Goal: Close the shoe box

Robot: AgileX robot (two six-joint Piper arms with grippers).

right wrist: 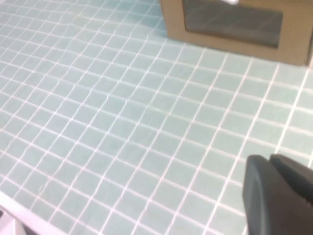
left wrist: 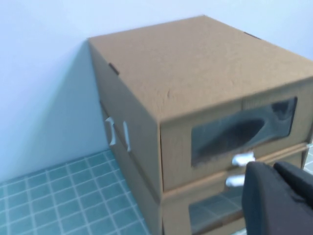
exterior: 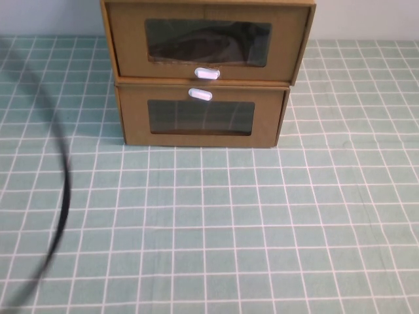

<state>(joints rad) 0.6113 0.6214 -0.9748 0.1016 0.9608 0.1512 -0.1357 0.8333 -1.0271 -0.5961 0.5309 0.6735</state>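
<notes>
Green grid-patterned table mat (exterior: 209,222), plain pale wall (left wrist: 44,73) behind, seemingly soft even light

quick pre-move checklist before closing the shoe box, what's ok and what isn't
1. Shoe box located, stacked on the lower box: ok.
2. Drawer shut: ok, its front is flush with the lower box.
3. Pull tab in sight: ok.
4. Green mat in front of the boxes unobstructed: ok.
5. Left tool away from the box front: ok; open or shut: cannot tell.
6. Right tool low over the mat, away from the boxes: ok; state: cannot tell.
</notes>
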